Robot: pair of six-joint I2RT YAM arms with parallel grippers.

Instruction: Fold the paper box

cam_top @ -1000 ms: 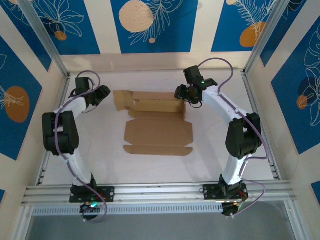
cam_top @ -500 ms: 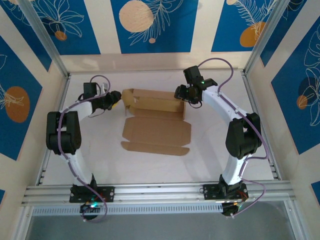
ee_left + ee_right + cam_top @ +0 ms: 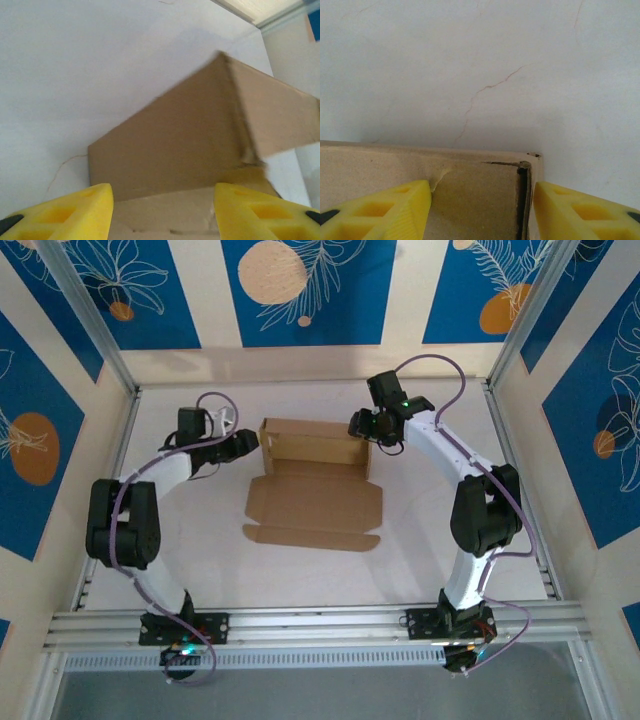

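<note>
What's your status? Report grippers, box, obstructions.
Left gripper jaws open, at the paper box left end flap. Right gripper jaws open, over its right rear corner. Rear walls up, front panels flat. No obstruction seen.

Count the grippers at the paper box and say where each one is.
2. The left gripper is at the left end wall of the paper box; the right gripper is at its far right corner. None seems hidden.
</note>
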